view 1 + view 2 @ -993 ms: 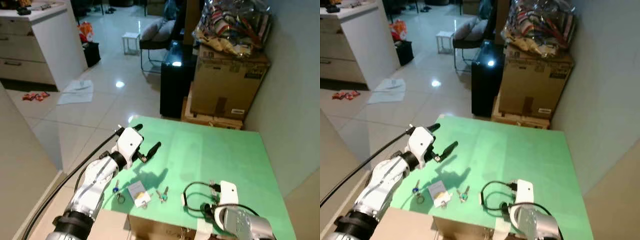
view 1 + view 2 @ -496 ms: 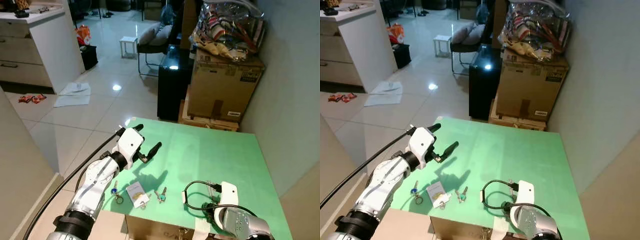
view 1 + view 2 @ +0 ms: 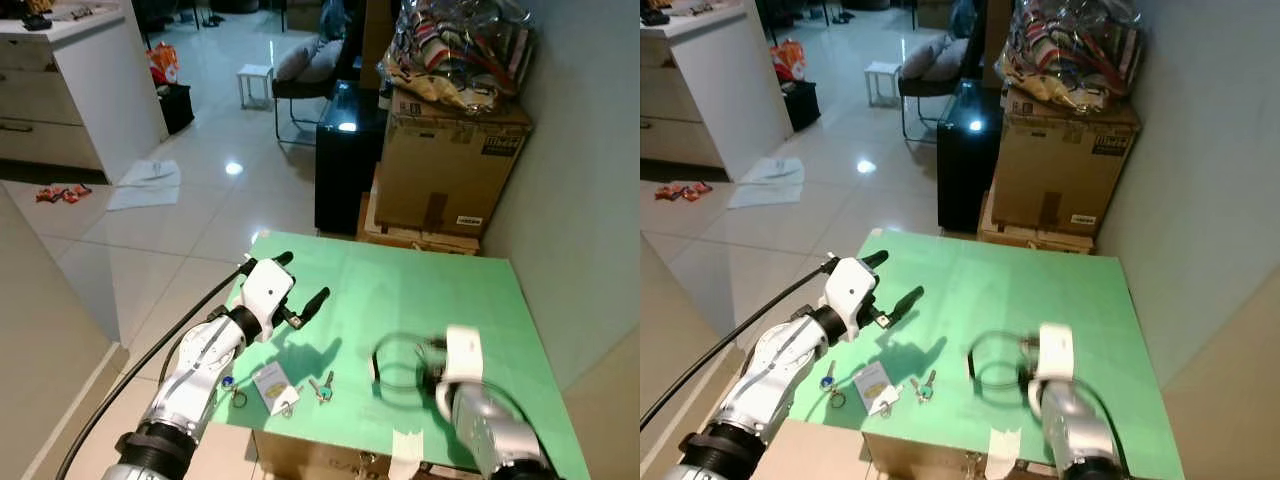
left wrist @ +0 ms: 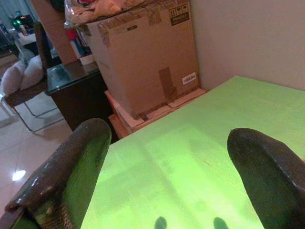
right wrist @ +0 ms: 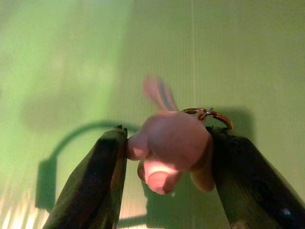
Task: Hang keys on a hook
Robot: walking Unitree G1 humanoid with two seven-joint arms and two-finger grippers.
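right wrist view, pink keychain (image 5: 167, 143) clamped between right gripper (image 5: 167, 181) fingers

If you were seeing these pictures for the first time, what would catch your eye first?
The bright green table stands out first, with the left gripper held open above its left side. Near the front edge lie loose keys and a white tag. The right gripper is clamped on a pink keychain charm with a metal ring.
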